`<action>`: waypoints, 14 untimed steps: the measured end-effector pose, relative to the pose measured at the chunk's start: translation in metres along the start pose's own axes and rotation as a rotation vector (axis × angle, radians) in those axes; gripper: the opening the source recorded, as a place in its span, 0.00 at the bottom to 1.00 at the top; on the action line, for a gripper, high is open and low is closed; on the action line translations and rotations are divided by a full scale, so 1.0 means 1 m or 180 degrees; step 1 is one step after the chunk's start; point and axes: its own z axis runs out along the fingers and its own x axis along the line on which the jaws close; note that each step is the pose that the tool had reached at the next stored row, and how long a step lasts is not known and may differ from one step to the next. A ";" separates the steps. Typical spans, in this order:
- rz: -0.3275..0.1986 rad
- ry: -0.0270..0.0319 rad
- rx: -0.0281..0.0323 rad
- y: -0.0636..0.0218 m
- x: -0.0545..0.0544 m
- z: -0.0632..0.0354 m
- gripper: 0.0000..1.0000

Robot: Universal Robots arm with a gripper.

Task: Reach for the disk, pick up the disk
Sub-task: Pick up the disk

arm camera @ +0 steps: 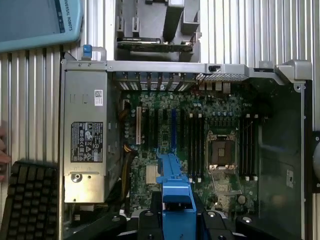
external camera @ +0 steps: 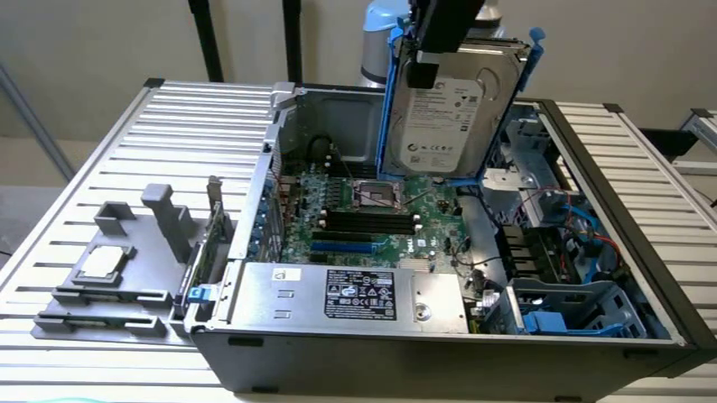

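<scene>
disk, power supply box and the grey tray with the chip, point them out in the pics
disk (external camera: 442,117): exterior view, on its white label.
power supply box (external camera: 358,295): exterior view, on its black label.
grey tray (external camera: 157,206): exterior view, on its upright post, at the view's left.

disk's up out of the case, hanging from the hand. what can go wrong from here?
1. The hand grips the disk at its top end, so nearly all of it hangs below; a slip is possible.
2. The disk hangs directly over the motherboard and its bare processor socket; a drop would likely land there.
3. Loose cables lie in the case on the exterior view's right, close to the disk's blue rail; a sideways move could snag them.
</scene>
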 end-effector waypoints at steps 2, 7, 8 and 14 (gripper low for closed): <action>-0.0001 0.0000 0.0000 -0.0092 0.003 -0.0003 0.33; -0.0001 0.0000 0.0000 -0.0323 0.012 -0.0010 0.33; -0.0001 0.0000 0.0000 -0.0368 0.014 -0.0012 0.33; -0.0001 0.0000 0.0000 -0.0613 0.026 -0.0023 0.33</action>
